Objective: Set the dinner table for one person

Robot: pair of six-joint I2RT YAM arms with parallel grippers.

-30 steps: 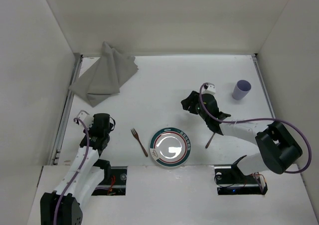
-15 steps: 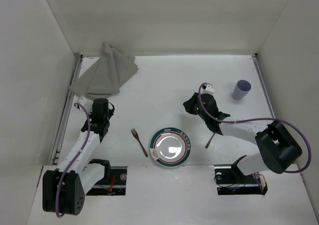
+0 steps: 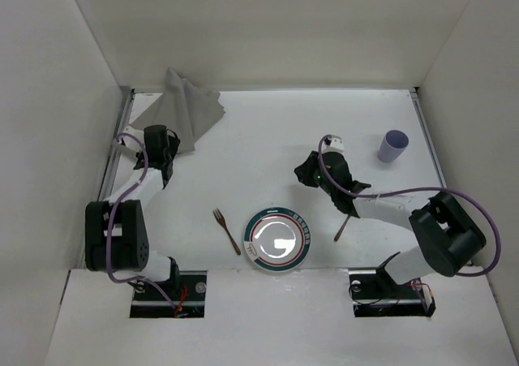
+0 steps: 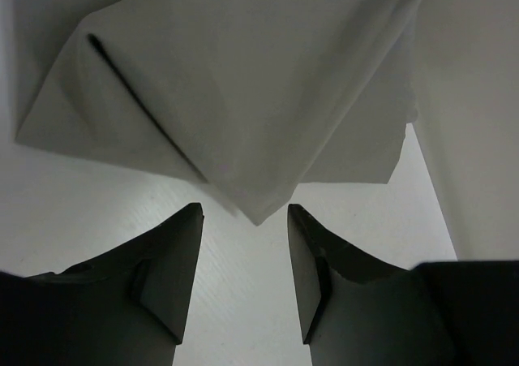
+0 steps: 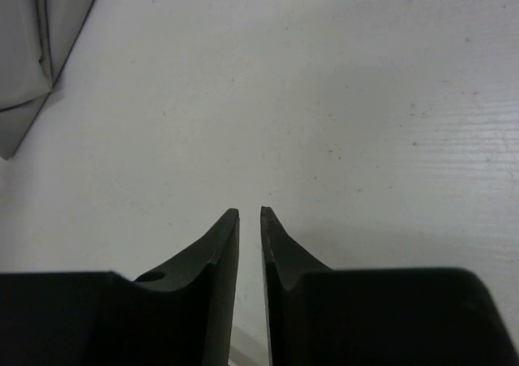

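Left gripper (image 4: 243, 220) reaching for napkin (image 3: 174, 118) at ten o'clock.
Its jaws are gaping to take the cloth's corner; right gripper (image 5: 249, 217) is hovering nearly closed, empty.

Left gripper (image 4: 243, 212) fingers parted, nothing between. Right gripper (image 5: 250, 213) fingers nearly together, holding nothing.

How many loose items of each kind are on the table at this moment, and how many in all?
Plate: 1
Fork: 1
Other utensil, partly hidden under the right arm, kind unclear: 1
Cup: 1
Grey cloth: 1
Total: 5
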